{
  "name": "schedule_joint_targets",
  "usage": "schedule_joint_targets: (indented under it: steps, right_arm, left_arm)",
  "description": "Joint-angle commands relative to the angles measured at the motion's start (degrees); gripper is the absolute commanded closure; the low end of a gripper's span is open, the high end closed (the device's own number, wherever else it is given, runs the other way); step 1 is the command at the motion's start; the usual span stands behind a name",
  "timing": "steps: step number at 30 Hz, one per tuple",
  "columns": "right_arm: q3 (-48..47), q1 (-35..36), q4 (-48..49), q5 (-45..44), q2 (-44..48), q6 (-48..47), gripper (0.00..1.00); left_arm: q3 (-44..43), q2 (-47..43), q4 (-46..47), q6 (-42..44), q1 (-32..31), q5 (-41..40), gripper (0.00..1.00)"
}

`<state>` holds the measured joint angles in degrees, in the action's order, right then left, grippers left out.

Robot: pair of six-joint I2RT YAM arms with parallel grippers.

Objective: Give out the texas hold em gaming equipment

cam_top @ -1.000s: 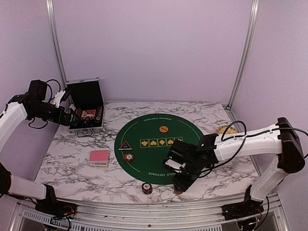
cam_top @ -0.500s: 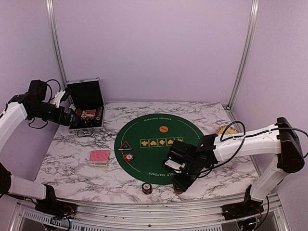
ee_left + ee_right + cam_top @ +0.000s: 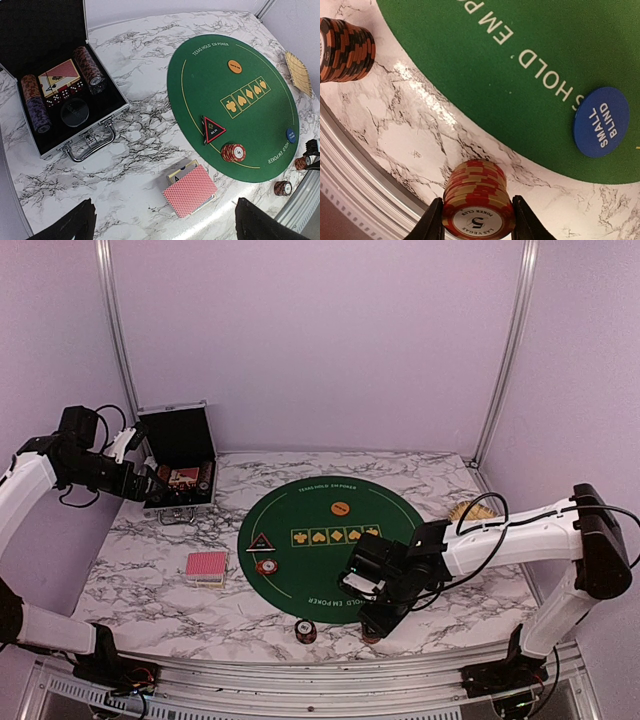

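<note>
Seen from above, the right arm's wrist hides most of the stack of red-and-tan poker chips (image 3: 479,205) beneath it. The right wrist view also cuts the fingers off at its bottom edge.

The open silver-edged black case (image 3: 115,114) at the far left holds a pink-red-backed deck of cards (image 3: 59,75), rows of chips (image 3: 89,65), small red dice (image 3: 62,95) and a dark round thing (image 3: 75,111), perhaps a lid.

The right gripper (image 3: 479,222) pinches the chip stack by its sides. The stack stands on the marble table (image 3: 410,130), just off the round green felt mat (image 3: 485,60) and near the blue "SMALL BLIND" button (image 3: 601,122).

The left gripper (image 3: 167,224) hangs spread wide and empty in front of the case.
</note>
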<state>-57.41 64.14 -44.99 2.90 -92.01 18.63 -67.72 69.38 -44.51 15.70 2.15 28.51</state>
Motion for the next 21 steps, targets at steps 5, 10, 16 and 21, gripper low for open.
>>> schedule_joint_targets:
  steps: [5,10,16,21]
  right_arm:
    - [-4.48,0.57,-2.97,-1.31,1.31,0.31,0.7]
    - [-8.9,0.48,-5.53,-2.61,1.13,0.28,0.72]
    - [-15.06,-3.54,-6.14,-4.89,-1.8,-1.47,0.76]
    - [-23.07,-10.84,-2.85,-7.04,-6.89,-4.0,0.78]
  left_arm:
    - [-1.62,-0.21,-1.37,0.47,0.13,0.93,0.01]
    - [-1.8,0.09,-1.37,0.48,0.16,1.21,0.01]
    - [-2.03,0.21,-1.44,0.45,0.14,0.97,0.01]
    - [-2.01,0.38,-1.46,0.53,0.19,1.07,0.01]
